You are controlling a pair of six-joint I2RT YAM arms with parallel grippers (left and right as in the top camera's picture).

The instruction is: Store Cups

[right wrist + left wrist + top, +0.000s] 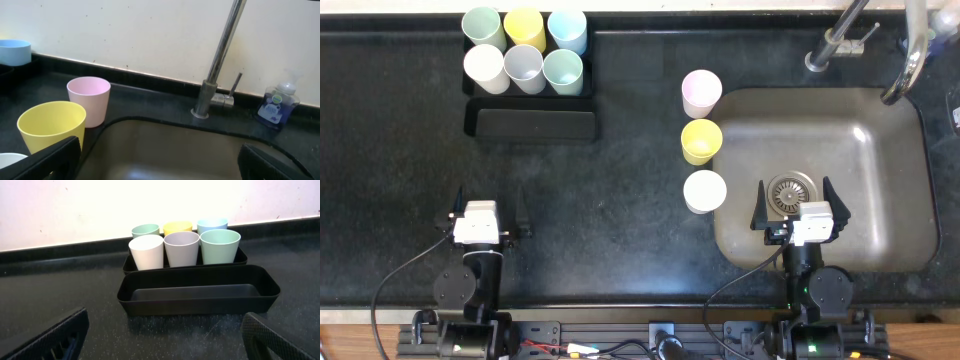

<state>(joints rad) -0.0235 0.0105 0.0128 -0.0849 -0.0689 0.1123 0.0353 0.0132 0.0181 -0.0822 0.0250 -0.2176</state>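
3 loose cups stood by the sink (880,120); both hands were wide open and held nothing.

The pink cup (701,92), yellow cup (701,141) and white cup (704,191) stood upright in a row on the dark worktop (620,200), along the sink's left rim, pink farthest from the arms and white nearest. Well apart, at the worktop's far left, the back tray (242,258) held 6 upright stored cups (525,68) in 2 rows of 3. The front tray (530,124) lay just before it, long and black, with nothing in it. The left hand (490,200) hung above bare worktop and faced both trays. The right hand (795,195) hung over the sink's near part, close to the white cup. A tap (840,35) rose behind the sink, with a soap bottle (278,105) beside it.
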